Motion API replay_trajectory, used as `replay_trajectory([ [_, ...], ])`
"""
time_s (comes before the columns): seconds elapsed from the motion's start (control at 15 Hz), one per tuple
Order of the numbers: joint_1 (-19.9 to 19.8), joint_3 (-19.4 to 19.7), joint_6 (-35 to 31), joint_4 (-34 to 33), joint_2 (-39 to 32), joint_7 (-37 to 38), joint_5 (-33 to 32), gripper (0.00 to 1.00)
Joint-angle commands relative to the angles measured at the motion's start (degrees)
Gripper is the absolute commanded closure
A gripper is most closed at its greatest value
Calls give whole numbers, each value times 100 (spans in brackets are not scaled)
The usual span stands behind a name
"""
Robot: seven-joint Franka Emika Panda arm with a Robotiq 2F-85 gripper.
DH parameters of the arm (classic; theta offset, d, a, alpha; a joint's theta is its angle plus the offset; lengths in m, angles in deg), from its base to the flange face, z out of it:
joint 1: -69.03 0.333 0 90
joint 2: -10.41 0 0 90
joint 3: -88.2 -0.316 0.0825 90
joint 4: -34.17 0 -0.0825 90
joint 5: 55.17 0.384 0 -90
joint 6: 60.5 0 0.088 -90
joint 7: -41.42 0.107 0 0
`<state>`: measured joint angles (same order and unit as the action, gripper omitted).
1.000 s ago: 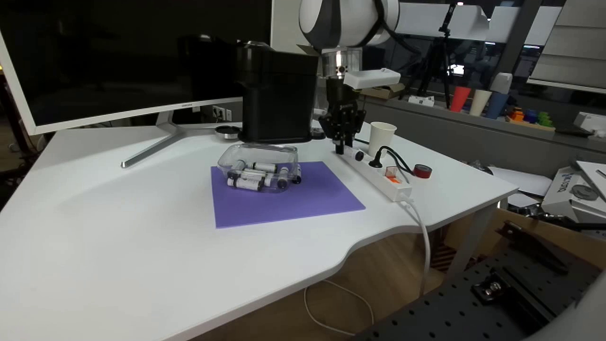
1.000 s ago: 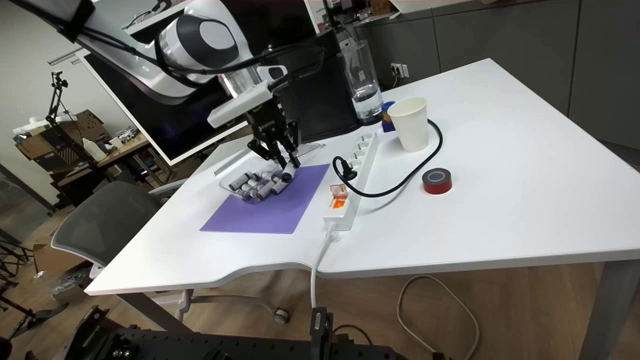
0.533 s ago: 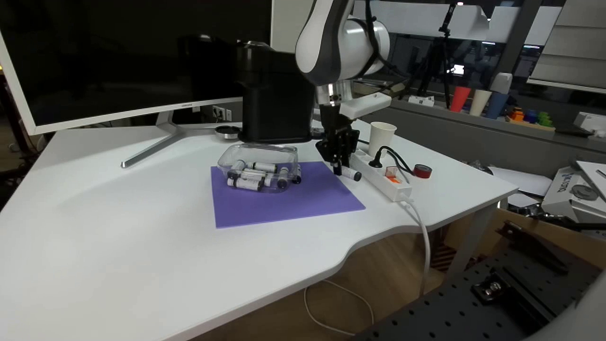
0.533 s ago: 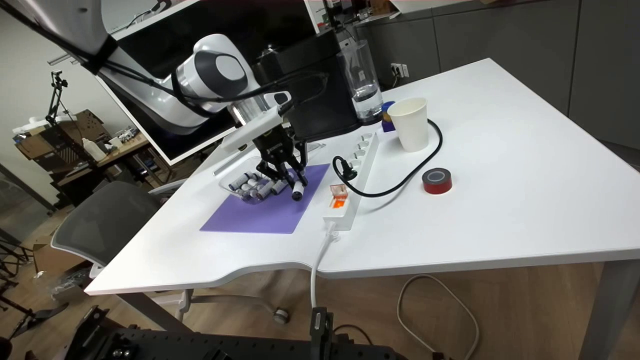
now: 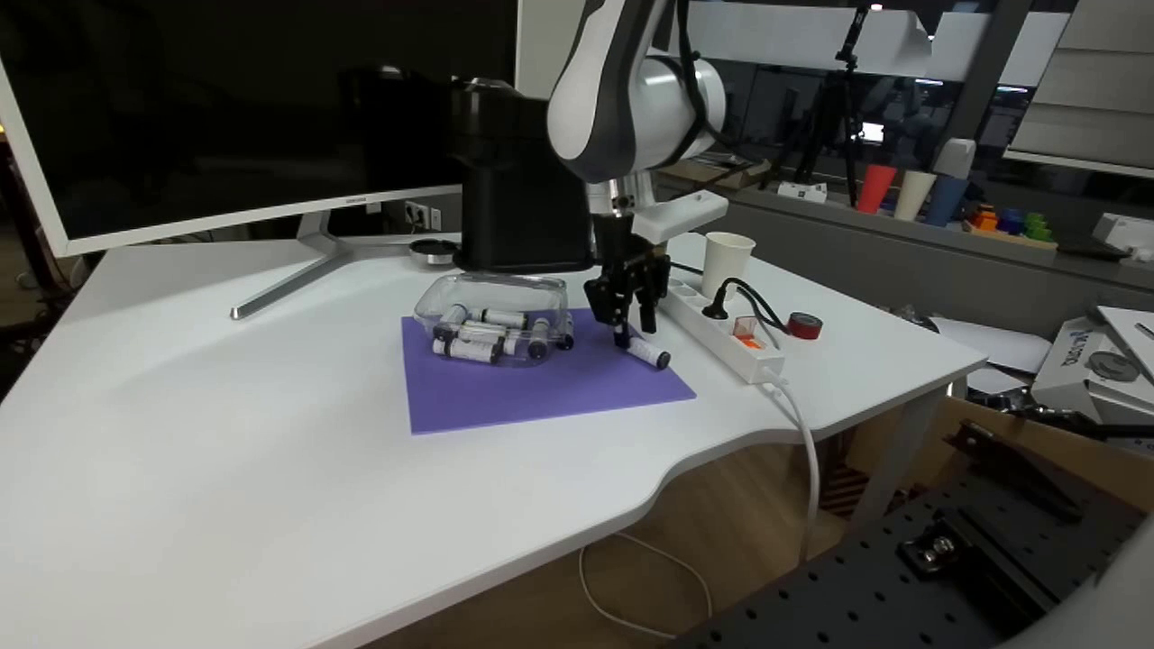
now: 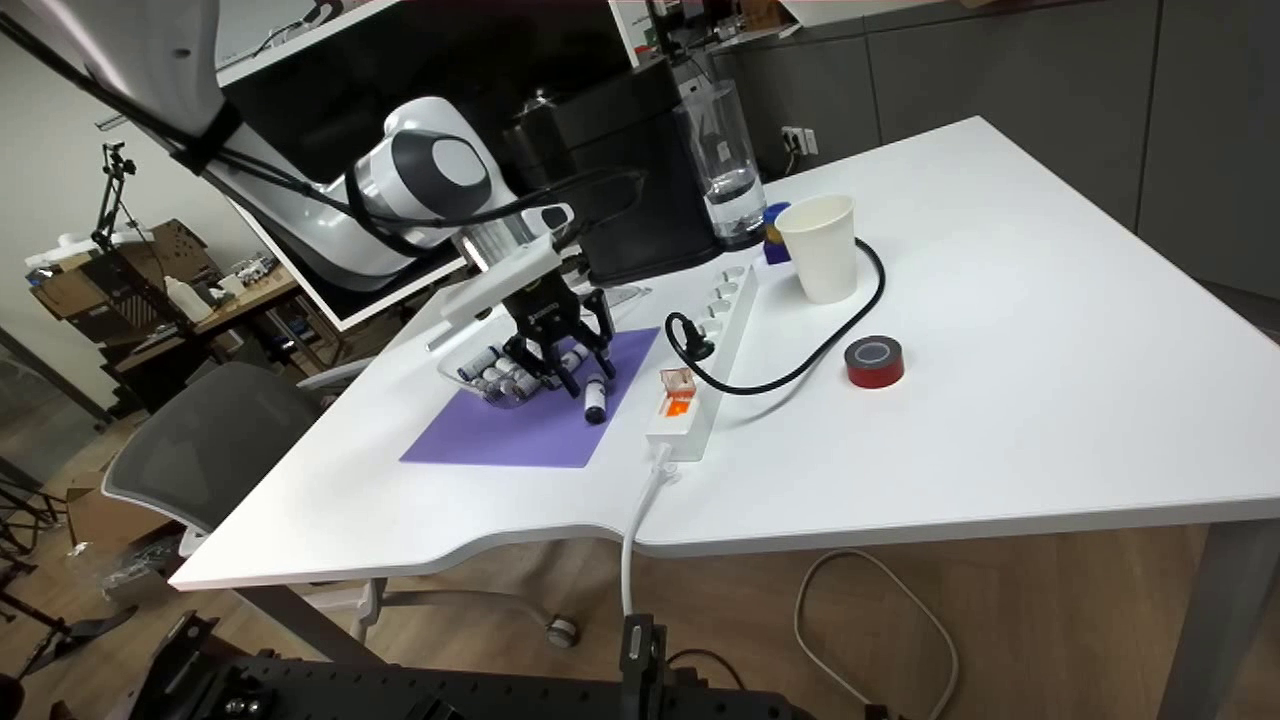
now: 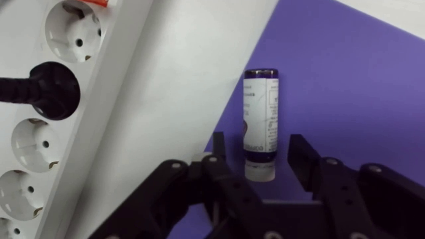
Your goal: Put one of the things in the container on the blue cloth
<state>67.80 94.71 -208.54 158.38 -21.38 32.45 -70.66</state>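
A small white-labelled bottle with dark glass and a white cap lies on the violet-blue cloth near the cloth's edge beside the power strip. It shows in both exterior views. My gripper is open, with one finger on each side of the bottle's cap end and gaps on both sides. It is low over the cloth in both exterior views. The clear shallow plastic container stands on the cloth's far part and holds several similar bottles.
A white power strip with a black plug runs beside the cloth. A white cup and a red tape roll stand beyond it. A tall black machine and a monitor foot are behind.
My gripper carried the bottle down to the cloth. Its fingers have opened and the bottle now lies on the cloth.
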Motion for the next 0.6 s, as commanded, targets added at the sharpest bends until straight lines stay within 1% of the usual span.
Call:
replay_trajectory([
  [0.0, -21, -62, 155, 70, 293, 155, 114, 14],
  [0.13, 10, -71, 266, 152, 538, 199, 178, 2],
  [0.2, 21, -88, 343, 203, 692, 167, 170, 0],
  [0.53, 99, -194, 955, 266, 1332, 205, 149, 0],
])
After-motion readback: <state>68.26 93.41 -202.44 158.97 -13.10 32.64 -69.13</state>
